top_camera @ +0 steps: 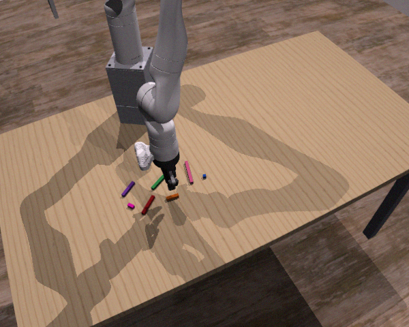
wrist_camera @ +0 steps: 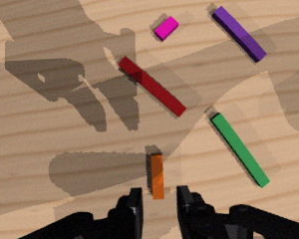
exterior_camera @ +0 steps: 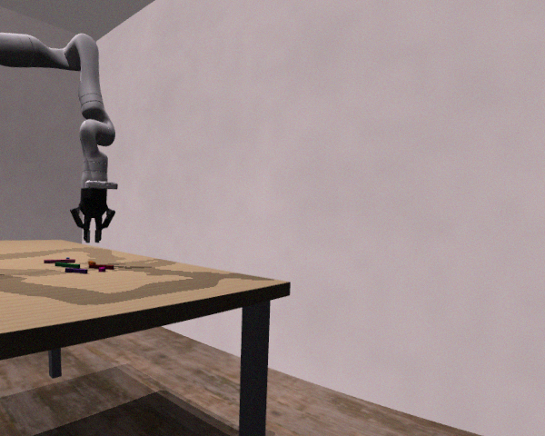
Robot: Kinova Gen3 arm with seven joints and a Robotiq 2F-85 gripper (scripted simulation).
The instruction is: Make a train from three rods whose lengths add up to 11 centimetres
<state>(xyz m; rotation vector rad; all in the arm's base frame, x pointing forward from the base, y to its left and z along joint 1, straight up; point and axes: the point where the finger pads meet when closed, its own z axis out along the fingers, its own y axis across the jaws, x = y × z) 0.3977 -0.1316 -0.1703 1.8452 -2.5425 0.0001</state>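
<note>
My gripper (top_camera: 172, 182) (exterior_camera: 93, 238) hangs well above the table, fingers pointing down. The fingers stand narrowly apart with nothing between them (wrist_camera: 156, 209). In the wrist view the orange rod (wrist_camera: 156, 175) lies on the table just ahead of the fingertips, in line with the gap. It also shows in the top view (top_camera: 172, 197). The red rod (wrist_camera: 152, 87) lies slanted beyond it, then the magenta rod (wrist_camera: 165, 27). The purple rod (wrist_camera: 239, 34) and the green rod (wrist_camera: 240, 149) lie to the right. The pink rod (top_camera: 188, 172) and the blue rod (top_camera: 204, 176) lie apart on the other side.
All rods lie flat and separate, none touching. The arm's grey base box (top_camera: 127, 88) stands behind the rods. A white wrist part (top_camera: 143, 155) sticks out beside the arm. The table's front edge is far from the rods.
</note>
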